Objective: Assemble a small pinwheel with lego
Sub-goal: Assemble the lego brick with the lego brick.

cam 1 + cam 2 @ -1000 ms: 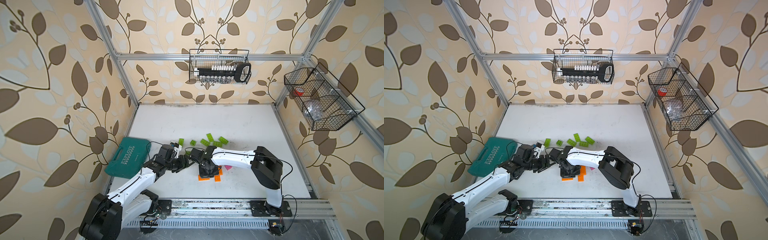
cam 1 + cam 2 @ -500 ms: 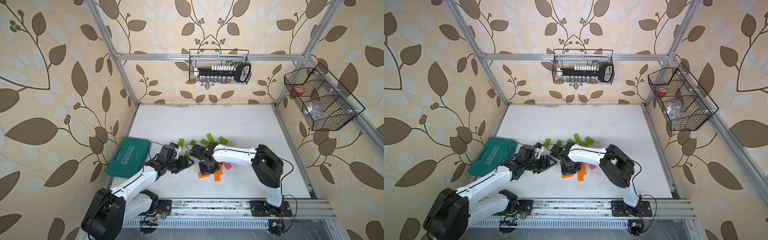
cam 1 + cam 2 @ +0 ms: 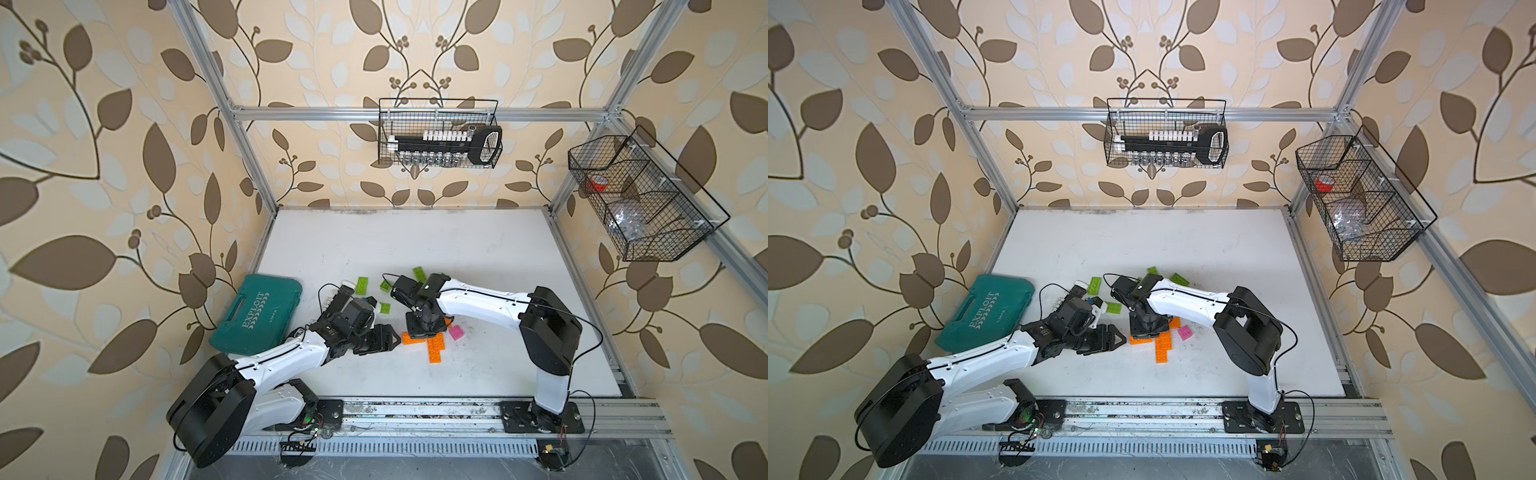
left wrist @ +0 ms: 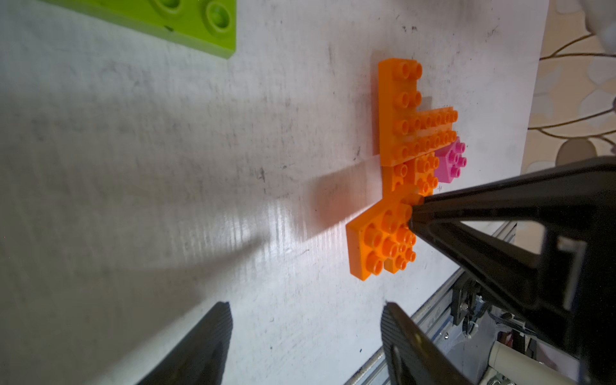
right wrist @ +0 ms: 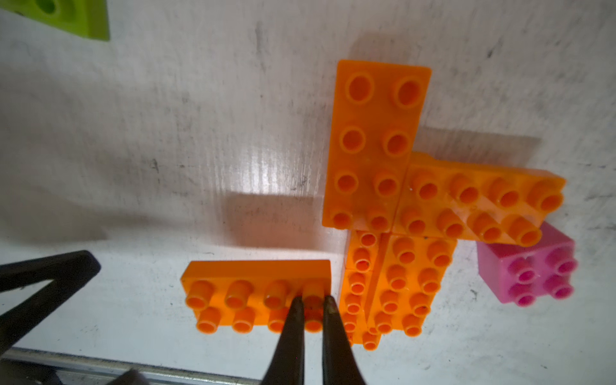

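Several orange lego bricks lie joined in a pinwheel-like cluster on the white table, and a pink square brick touches one side of it. My right gripper points straight down, shut, its tips gripping the end of one flat orange brick, held above the table beside the cluster. My left gripper is open and empty, low over the table just left of that brick. Lime-green bricks lie loose behind both grippers.
A teal tool case lies at the table's left edge beside my left arm. Wire baskets hang on the back wall and the right wall. The metal rail runs along the front edge.
My right gripper has shifted slightly toward the back, uncovering more of the orange bricks. The left gripper has opened a little wider and edged toward the orange bricks.
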Available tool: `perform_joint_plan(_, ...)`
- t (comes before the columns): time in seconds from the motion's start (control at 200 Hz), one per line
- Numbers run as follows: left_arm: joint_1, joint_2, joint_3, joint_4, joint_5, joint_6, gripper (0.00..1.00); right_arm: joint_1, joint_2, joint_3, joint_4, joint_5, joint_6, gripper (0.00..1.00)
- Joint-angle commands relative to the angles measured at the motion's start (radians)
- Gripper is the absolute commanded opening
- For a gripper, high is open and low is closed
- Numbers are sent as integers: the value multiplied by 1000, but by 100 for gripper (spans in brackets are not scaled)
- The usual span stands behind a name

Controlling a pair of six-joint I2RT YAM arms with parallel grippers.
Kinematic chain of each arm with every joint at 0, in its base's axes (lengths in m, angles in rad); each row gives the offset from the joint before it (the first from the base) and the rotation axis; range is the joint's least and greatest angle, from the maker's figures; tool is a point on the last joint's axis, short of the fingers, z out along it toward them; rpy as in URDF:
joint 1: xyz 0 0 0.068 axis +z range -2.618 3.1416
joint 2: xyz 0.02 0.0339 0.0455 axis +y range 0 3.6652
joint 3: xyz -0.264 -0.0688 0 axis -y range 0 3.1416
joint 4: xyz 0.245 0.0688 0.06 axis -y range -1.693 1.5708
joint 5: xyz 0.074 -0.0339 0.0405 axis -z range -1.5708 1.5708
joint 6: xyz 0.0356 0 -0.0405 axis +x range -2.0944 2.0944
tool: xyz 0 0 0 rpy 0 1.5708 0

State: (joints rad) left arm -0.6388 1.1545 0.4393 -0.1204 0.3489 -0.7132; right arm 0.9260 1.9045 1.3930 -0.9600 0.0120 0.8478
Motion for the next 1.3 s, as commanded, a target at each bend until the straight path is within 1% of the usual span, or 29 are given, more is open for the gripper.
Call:
perform_joint_plan(0.0,-5,2,36,27,-40,14,73,-13,-24,-27,-34,20,5,8)
perform_joint_plan(0.315,-6,16,48,30,-41,18,73,-54,-31,-61,-13,2,-2,8)
perform_joint_plan(0.475,-7,22,54,30,-44,19,73,-55,-17,-56,-3,-11,-9,8)
perform_joint_plan(0.86,-8,46,68,36,-48,21,73,-79,-4,-61,-8,-2,-26,8)
perform_joint_plan(1.015,-7,53,74,36,-48,24,73,-79,14,-58,-7,0,-30,5)
perform_joint_plan(1.295,-8,51,74,31,-49,24,73,-82,35,-57,-6,7,-26,5)
